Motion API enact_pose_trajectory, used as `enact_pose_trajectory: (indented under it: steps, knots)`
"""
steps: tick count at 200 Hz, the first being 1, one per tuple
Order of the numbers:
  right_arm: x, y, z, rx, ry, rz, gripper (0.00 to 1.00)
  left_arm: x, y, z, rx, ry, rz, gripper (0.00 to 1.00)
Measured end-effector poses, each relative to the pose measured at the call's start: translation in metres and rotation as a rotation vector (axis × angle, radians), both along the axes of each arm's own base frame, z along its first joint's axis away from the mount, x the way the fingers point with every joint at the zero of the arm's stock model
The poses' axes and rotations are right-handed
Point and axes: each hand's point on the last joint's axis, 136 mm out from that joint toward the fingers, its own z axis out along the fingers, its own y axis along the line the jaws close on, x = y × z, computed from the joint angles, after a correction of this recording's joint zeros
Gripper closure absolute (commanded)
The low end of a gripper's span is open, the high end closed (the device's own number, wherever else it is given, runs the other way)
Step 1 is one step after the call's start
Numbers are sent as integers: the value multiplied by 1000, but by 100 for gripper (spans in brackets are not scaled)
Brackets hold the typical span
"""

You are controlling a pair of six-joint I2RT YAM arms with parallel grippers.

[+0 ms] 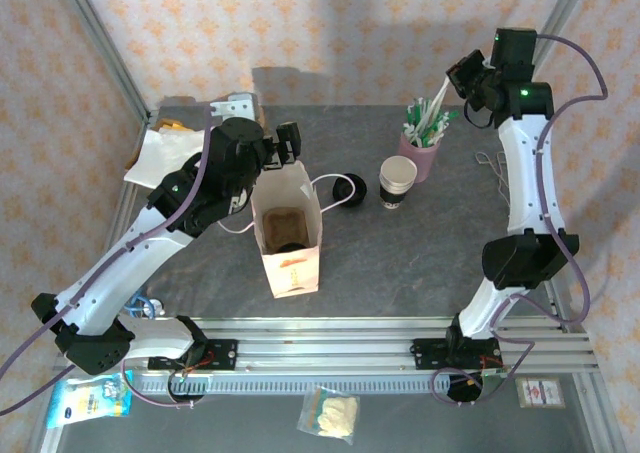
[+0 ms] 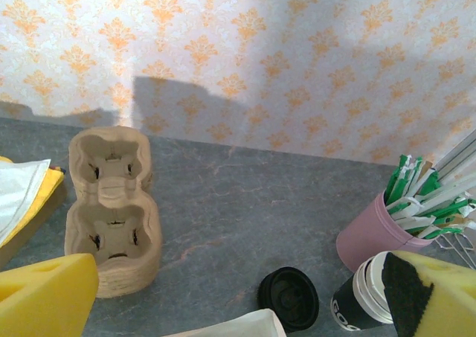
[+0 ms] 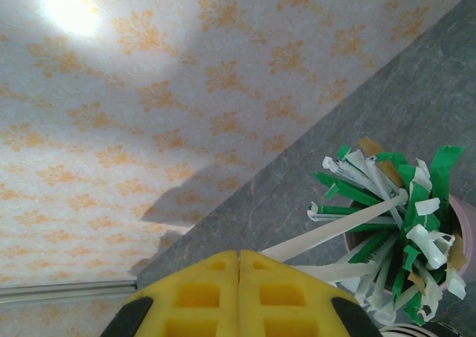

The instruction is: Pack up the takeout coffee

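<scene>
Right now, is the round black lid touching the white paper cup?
Apart: top external view shows bare table between the round black lid and the white paper cup.

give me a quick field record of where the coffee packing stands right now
cup: takeout coffee cup upright on the table, lid off
lid: black lid lying between cup and bag
bag: white paper bag standing open
tray: pulp tray empty, on the table
left: left gripper open, empty
right: right gripper shut at the straws in the pink cup
</scene>
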Motion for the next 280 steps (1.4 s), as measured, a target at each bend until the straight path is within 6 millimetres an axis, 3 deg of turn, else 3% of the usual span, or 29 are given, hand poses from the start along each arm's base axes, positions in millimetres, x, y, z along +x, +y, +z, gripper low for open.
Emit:
enact_pose_trajectory:
  steps: [37, 88, 127, 178, 229, 252, 280]
  knots:
    - [0, 3, -6, -1, 13, 18, 92, 0, 0, 0, 0, 0, 0, 1]
    - [-1, 6, -13, -8, 26, 49, 54, 0, 0, 0, 0, 0, -1, 1]
    - [-3, 5, -22, -31, 49, 55, 42, 0, -1, 0, -2, 2, -7, 1]
    - [-4, 1, -26, -63, 59, 47, 45, 0, -2, 0, -3, 3, -9, 1]
    - [-11, -2, -65, -77, 146, 40, 52, 0, -2, 0, -5, 3, -13, 1]
    - [-12, 0, -79, -86, 174, 43, 63, 0, -2, 0, -5, 3, -13, 1]
    - [-11, 2, -79, -110, 166, 45, 89, 0, -2, 0, -5, 3, -13, 1]
